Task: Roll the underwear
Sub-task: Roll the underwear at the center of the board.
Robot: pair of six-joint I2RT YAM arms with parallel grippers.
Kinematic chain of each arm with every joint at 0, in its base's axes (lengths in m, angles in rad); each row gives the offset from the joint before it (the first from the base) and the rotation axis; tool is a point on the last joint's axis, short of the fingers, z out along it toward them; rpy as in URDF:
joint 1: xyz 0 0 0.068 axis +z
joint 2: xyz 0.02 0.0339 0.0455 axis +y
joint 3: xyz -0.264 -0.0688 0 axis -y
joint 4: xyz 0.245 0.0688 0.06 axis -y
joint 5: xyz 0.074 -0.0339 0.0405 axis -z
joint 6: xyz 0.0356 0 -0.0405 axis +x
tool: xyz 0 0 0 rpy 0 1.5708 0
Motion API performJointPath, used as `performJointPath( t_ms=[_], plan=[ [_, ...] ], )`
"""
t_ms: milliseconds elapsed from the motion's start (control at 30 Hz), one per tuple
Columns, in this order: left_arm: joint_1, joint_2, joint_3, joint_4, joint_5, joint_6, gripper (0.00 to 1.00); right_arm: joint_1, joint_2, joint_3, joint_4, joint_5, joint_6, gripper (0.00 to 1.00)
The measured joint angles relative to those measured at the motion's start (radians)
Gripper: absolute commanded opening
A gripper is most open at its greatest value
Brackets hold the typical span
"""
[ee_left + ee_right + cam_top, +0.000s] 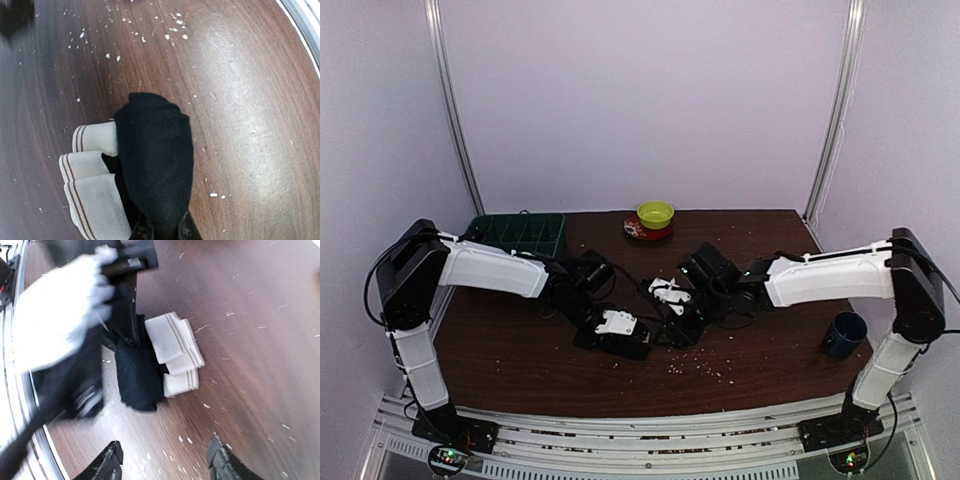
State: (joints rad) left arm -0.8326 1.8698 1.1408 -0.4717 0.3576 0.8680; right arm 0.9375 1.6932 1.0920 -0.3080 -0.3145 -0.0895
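Note:
One underwear [155, 155] is a plain black bundle with a folded white band [90, 170] on its left, lying on the brown table. My left gripper [165, 231] is shut on the black fabric at its near end. In the right wrist view the same underwear [139, 375] and its white band [175, 347] lie ahead of my right gripper [165, 464], which is open, empty and apart from the cloth. In the top view both grippers meet mid-table, left [620, 335] and right [675, 312]. The strapped garment is not discernible.
A green divided tray [520, 233] stands at the back left. A yellow-green bowl [655, 213] sits on a red plate [635, 230] at the back centre. A dark blue mug [844, 333] stands at the right. White crumbs [700, 365] are scattered on the table.

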Motion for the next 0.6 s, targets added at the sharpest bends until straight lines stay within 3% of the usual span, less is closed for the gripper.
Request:
performJointPath(
  t_ms=[167, 300, 433, 600],
  plan=[
    [0.041, 0.101, 0.152, -0.171, 0.097, -0.031, 0.0, 0.072, -0.246, -0.224, 0.153, 0.171, 0.008, 0.63],
    [0.076, 0.197, 0.29, -0.326, 0.182, -0.039, 0.0, 0.232, -0.356, -0.359, 0.254, 0.38, -0.021, 0.64],
    [0.104, 0.291, 0.419, -0.471, 0.253, -0.04, 0.0, 0.363, -0.354, -0.398, 0.325, 0.557, -0.092, 0.63],
    [0.131, 0.396, 0.551, -0.631, 0.338, -0.034, 0.0, 0.393, -0.208, -0.337, 0.391, 0.703, -0.198, 0.63]
  ],
)
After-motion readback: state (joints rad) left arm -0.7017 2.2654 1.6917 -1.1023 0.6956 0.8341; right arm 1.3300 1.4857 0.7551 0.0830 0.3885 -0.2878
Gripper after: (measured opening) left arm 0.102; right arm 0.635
